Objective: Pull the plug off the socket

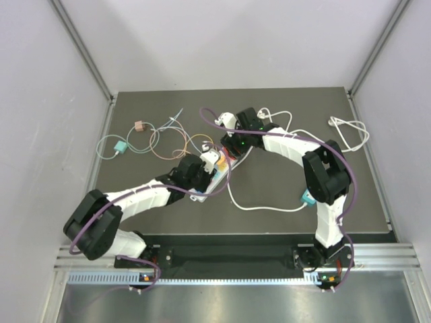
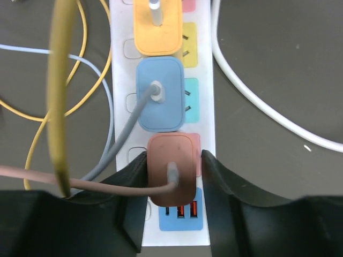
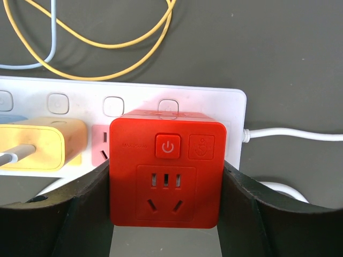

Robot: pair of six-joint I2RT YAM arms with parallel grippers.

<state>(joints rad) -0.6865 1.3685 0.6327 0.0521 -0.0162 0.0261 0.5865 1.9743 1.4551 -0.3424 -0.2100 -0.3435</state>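
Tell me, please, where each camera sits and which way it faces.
Top external: above and behind, looking down on the table; left arm and right arm show whole.
Left wrist: on its arm, facing down; left tool grips the brown plug.
Right wrist: likewise; right tool grips the red adapter.
Shared: both wrist views show the yellow plug.

power symbol on red adapter (image 3: 167, 174) button

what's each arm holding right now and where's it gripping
Left gripper: jaws pinch the dusty-pink rounded plastic plug by its two side faces. Right gripper: jaws clamp the red plastic cube adapter by its left and right sides.
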